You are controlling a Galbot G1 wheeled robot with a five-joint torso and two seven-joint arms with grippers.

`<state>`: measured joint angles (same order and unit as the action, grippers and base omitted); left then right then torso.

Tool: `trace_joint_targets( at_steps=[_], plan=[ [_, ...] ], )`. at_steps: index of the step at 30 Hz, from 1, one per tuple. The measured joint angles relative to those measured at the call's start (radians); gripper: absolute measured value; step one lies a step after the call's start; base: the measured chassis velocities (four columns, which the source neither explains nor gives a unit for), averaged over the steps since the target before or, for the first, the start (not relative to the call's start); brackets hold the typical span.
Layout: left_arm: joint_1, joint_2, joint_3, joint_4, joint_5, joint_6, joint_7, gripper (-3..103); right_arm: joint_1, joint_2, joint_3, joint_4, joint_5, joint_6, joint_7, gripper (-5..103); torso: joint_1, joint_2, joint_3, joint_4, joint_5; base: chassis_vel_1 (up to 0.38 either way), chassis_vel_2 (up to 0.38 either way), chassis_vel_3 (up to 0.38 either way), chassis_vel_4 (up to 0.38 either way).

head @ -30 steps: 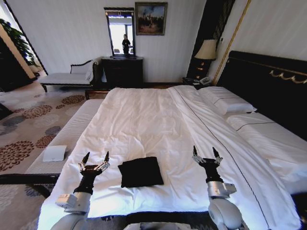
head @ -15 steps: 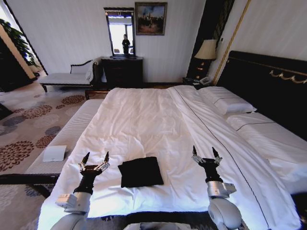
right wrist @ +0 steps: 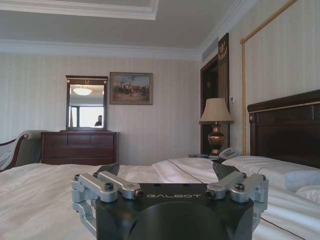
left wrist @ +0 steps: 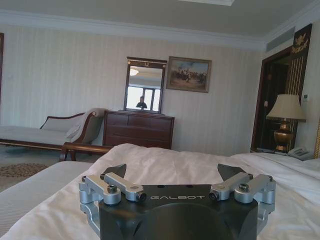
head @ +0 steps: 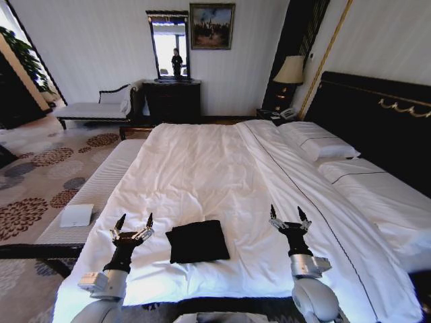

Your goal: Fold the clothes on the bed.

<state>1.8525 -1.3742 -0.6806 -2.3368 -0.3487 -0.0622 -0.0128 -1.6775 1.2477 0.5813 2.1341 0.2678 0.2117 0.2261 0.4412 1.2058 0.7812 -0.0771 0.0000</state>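
lying folded on bed (head: 202, 161) betw both end effectors, black t-shirt (head: 197, 241), left end effector (head: 133, 224) & right end effector (head: 289, 217) open

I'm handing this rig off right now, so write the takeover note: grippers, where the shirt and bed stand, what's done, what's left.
Left gripper: open, empty, held above the bed's near edge, to the left of the clothes.
Right gripper: open, empty, at a similar height to the right of the clothes.
The clothes: a black garment lying as a compact, roughly rectangular bundle on the white bed, between the two grippers, touched by neither.
Done: the garment looks folded already; no lettering shows.
Left: judging by this, little or nothing; check that the fold is neat. A flat white item lies on the bench beside the bed, not part of the job.
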Motion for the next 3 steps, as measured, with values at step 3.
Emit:
trace_joint_targets(
  at_steps=[3],
  plan=[
    [0.000, 0.000, 0.000, 0.000, 0.000, 0.000, 0.000, 100, 0.000, 0.000, 0.000, 0.000, 0.000, 0.000, 0.000, 100, 0.000, 0.000, 0.000, 0.0000, 0.0000, 0.000, 0.000, 0.000, 0.000]
  ],
)
